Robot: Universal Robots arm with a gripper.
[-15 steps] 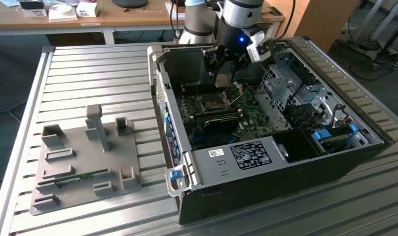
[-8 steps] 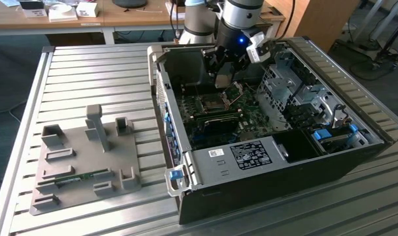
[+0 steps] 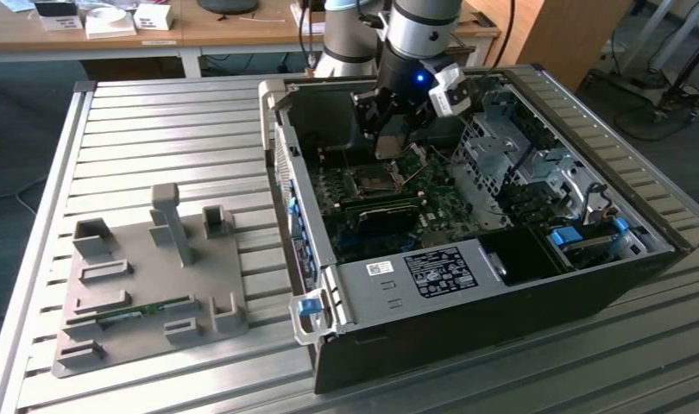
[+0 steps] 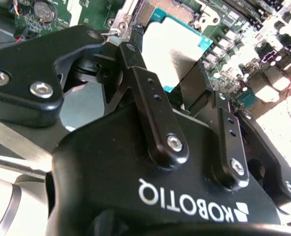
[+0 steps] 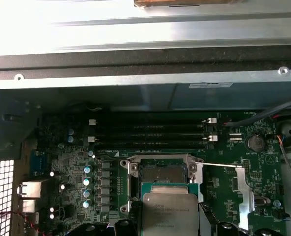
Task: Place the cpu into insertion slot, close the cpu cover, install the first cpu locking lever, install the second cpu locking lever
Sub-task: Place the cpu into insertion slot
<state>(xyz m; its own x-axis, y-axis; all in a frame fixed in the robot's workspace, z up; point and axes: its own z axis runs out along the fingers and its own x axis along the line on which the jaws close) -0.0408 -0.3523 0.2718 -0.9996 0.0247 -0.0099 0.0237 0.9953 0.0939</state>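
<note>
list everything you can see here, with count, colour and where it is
cpu: one, silver-grey top, between the fingers just over the socket
socket: one, silvery frame, open, on the motherboard
motherboard: one, green, inside the computer case
memory slots: several, black, beside the socket
computer case: one, black, open, lying on the table
fixture plate: one, grey, on the table at the exterior view's left of the case
memory stick: one, green, lying in the fixture plate
table: one, silvery, slatted
gripper: one, black, inside the case above the socket
fingers: two, black, closed on the cpu's sides
</note>
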